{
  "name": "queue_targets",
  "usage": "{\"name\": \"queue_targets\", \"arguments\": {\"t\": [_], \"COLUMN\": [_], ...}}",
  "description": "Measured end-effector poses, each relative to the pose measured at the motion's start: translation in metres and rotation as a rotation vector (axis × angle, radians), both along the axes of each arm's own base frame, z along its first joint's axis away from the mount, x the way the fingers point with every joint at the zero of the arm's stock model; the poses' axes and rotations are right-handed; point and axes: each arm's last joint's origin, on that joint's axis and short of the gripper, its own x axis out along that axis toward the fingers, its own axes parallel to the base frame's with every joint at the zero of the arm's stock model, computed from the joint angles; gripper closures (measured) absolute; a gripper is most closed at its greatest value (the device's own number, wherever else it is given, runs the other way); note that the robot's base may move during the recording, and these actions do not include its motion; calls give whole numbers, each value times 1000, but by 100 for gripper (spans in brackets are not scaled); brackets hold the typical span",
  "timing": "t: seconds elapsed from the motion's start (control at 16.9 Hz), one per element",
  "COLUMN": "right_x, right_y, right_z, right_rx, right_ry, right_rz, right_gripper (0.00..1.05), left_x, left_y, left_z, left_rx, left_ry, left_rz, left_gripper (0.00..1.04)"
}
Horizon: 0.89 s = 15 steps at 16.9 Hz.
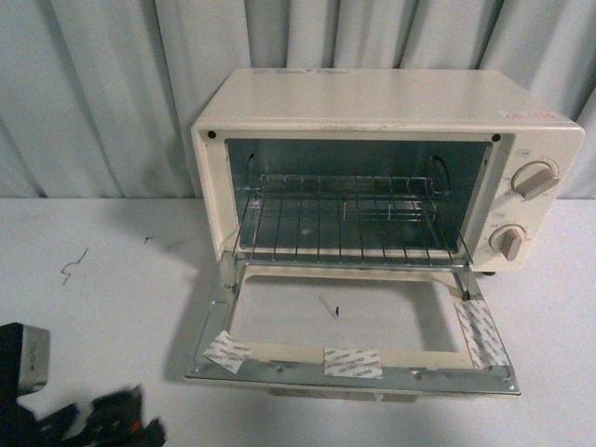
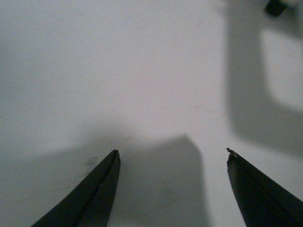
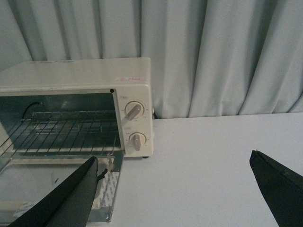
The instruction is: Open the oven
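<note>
Two grippers: left gripper [image 2: 173, 151] and right gripper [image 3: 173, 156] both spread wide, and we see nothing held or touched.
Oven: oven [image 3: 75, 75] sits ahead of the right fingers, with its door [image 1: 289, 352] lying open just past one fingertip [image 3: 87, 170].
Left fingers: over bare white table [image 2: 118, 71].
Looks: cream boxy shell, shiny metal inside, wire rack [image 1: 345, 219].

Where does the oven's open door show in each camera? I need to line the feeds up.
Front view: the door lies flat open at lower centre, in front of the oven.
Left wrist view: not in it; only white table shows.
Right wrist view: the door lies just beneath the wire rack, cut off by the picture's edge.
Shared landmark: the two knobs, seen in the front and right wrist views.
</note>
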Motion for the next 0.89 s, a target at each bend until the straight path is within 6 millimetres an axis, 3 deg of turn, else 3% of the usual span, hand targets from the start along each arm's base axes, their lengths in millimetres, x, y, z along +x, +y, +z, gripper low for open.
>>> {"name": "queue_targets", "arguments": {"t": [0.06,0.18,0.24,0.3,0.41,0.53,0.77,0.89], "right_x": [0,0,0,0,0,0,0,0], "right_y": [0,0,0,0,0,0,0,0], "right_z": [0,0,0,0,0,0,0,0], "right_rx": [0,0,0,0,0,0,0,0], "right_ry": [0,-1,-1,0,0,0,0,0], "right_rz": [-3,1,0,-2,0,0,0,0], "right_gripper": [6,6,6,6,6,6,6,6], "left_x": [-22,-43,-47,-50,-40,-33,-35,-47], "left_y": [16,29,31,34,36,37,47,58], "left_z": [7,22,25,33,53,74,147,161], "left_rx": [159,223,232,239,228,219,193,205], "left_ry": [85,132,140,128,-28,-175,-640,-663], "left_rz": [-72,-176,-194,-220,-204,-190,-146,-116], "left_gripper": [49,71,76,89,103,103,103,103]}}
